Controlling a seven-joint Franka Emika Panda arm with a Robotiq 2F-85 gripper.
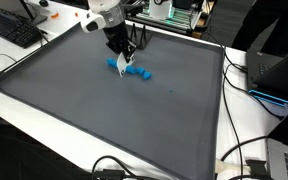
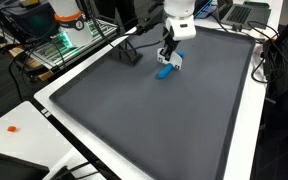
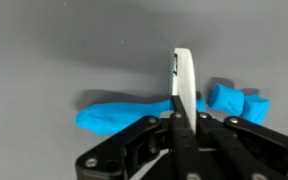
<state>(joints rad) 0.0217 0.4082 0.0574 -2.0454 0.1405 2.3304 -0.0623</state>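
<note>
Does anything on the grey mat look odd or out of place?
The blue lump by the shut gripper looks broken: a smaller blue piece lies at its end, and tiny blue crumbs dot the mat.

A white counter (image 1: 24,112) carries a wide dark grey mat (image 1: 104,115). On the mat, toward its far edge, lies a long blue piece (image 1: 114,63) with smaller blue chunks (image 1: 143,73) just beside it. A black keyboard (image 1: 14,32) and cables (image 1: 239,150) lie on the counter beside the mat.
</note>
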